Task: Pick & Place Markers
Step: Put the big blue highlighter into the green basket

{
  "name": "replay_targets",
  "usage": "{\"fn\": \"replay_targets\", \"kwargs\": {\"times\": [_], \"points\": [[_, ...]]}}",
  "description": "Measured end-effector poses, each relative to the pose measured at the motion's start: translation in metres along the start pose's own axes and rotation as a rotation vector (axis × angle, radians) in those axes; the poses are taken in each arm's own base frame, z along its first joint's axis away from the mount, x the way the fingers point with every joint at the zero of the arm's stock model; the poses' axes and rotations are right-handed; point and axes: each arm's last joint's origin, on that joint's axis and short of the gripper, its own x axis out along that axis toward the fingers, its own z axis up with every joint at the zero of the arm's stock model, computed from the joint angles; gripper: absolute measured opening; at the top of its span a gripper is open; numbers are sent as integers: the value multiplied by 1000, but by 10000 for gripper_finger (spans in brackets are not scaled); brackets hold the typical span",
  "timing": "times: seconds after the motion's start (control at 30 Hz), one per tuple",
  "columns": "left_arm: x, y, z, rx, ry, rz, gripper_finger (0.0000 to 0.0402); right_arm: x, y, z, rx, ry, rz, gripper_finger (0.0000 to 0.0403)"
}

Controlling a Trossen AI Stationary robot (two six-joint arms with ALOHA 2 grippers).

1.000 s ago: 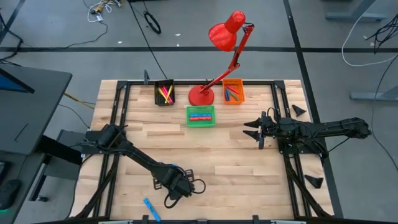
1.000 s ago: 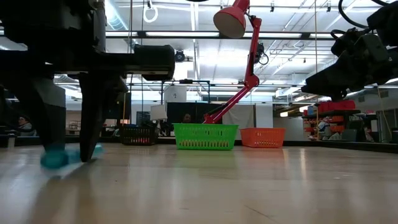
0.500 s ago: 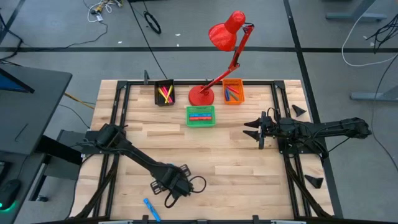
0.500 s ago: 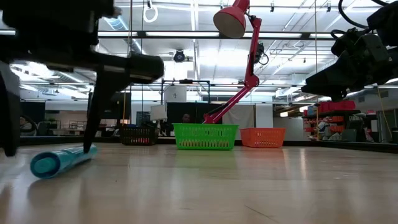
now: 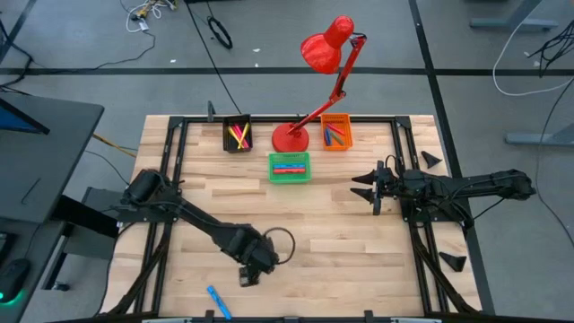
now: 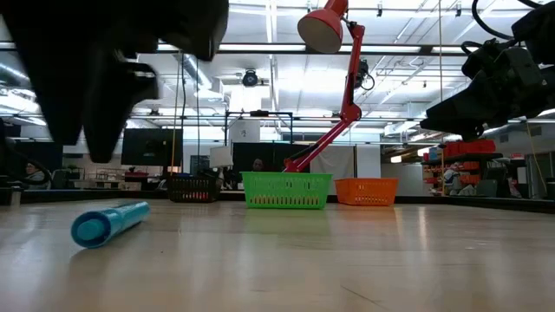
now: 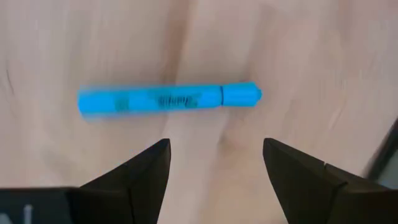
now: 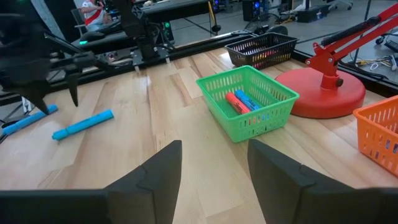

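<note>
A blue marker [image 7: 168, 99] lies flat on the wood on its side, also seen low on the table in the low view [image 6: 108, 223] and in the right wrist view [image 8: 83, 124]. My left gripper [image 7: 216, 146] hangs open just above it, near the table's front middle [image 5: 254, 262], touching nothing. A second blue marker [image 5: 218, 301] lies by the near edge. My right gripper [image 5: 375, 190] waits open over the table's right middle, nothing between its fingers [image 8: 214, 168].
At the far middle stand a black bin [image 5: 238, 135], a green bin [image 5: 289, 167] and an orange bin [image 5: 336, 133], each with markers inside. A red lamp's base [image 5: 290, 137] sits between them, its arm leaning over the orange bin.
My left gripper has opened and let go of the blue marker, then risen above it. The marker, which stood between the fingers at table height, now lies free and flat on the wood.
</note>
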Motion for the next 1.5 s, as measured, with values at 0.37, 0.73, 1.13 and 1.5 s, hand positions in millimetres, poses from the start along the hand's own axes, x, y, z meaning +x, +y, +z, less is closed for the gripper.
{"fn": "replay_targets", "kwargs": {"times": [0.37, 0.73, 1.13, 1.5], "points": [[-3, 30, 30, -1125, -31, -57, 261, 0, 0, 0, 0, 0, 0, 185], [-2, 46, 31, -1522, -33, 24, 261, 0, 0, 0, 0, 0, 0, 185], [21, 50, 14, -1638, -1, 71, 261, 0, 0, 0, 0, 0, 0, 185], [47, 56, 8, -1625, -44, -34, 258, 0, 0, 0, 0, 0, 0, 185]]}}
